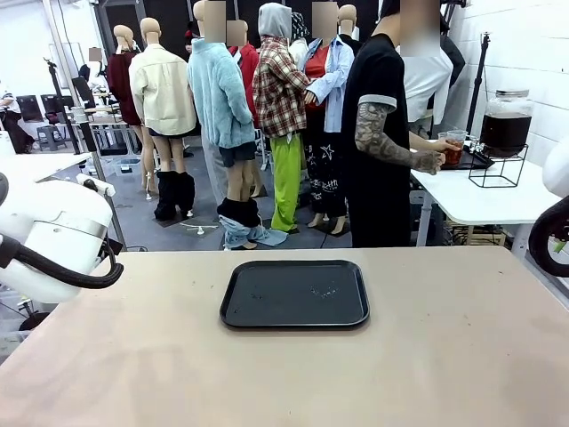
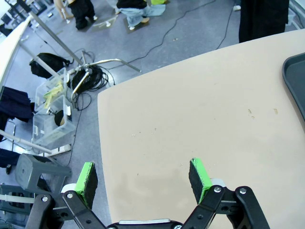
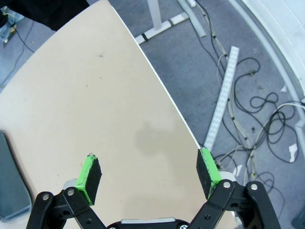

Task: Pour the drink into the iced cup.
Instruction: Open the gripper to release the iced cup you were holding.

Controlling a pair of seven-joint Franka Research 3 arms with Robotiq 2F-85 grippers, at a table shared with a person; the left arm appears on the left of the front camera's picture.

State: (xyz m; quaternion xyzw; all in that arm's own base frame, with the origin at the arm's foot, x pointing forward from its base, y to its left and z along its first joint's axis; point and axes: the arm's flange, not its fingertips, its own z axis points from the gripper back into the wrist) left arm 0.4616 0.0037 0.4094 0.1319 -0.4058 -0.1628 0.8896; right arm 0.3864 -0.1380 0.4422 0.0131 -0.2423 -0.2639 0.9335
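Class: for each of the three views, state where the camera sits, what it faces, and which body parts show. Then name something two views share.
Front: between the arms, facing the person at the side table.
Left wrist: above the table edge; open left gripper.
Right wrist: likewise; open right gripper.
Shared: black tray.

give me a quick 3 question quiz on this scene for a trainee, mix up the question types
1. True or false: the black tray carries a cup.
2. Where is the dispenser jar of dark drink? A) on the tray B) on a wire stand on the white side table C) in the left gripper
3. Fill in: the person's hand holds a clear ____ of reddish drink beside the jar.

Key: 1 false, the tray is bare. 2 B. 3 cup. Both the left gripper and the right gripper hang open over the table's edge.
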